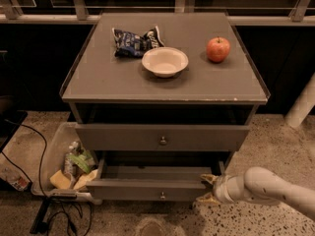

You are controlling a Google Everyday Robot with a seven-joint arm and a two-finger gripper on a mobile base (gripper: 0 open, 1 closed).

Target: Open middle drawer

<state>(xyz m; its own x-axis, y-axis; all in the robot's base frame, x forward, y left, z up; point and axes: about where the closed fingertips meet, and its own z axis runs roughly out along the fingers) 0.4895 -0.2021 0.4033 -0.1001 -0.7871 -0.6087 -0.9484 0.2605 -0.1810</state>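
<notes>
The grey cabinet has its middle drawer (142,188) pulled partly out, a low flat front with a small round knob (162,196) at its centre. Above it the taller, wider drawer front (123,137) sits closed. The lowest drawer is hidden under the pulled-out one. My gripper (206,188) is at the right end of the middle drawer's front, with one yellowish fingertip (209,178) above and the other below that end. The fingers are spread apart. My pale arm (266,188) reaches in from the lower right.
On the cabinet top (98,77) lie a blue snack bag (133,41), a white bowl (165,61) and a red apple (218,49). A clear bin (54,154) with packets stands on the floor at the left, with cables (44,156) beside it. A white post (302,104) stands at the right.
</notes>
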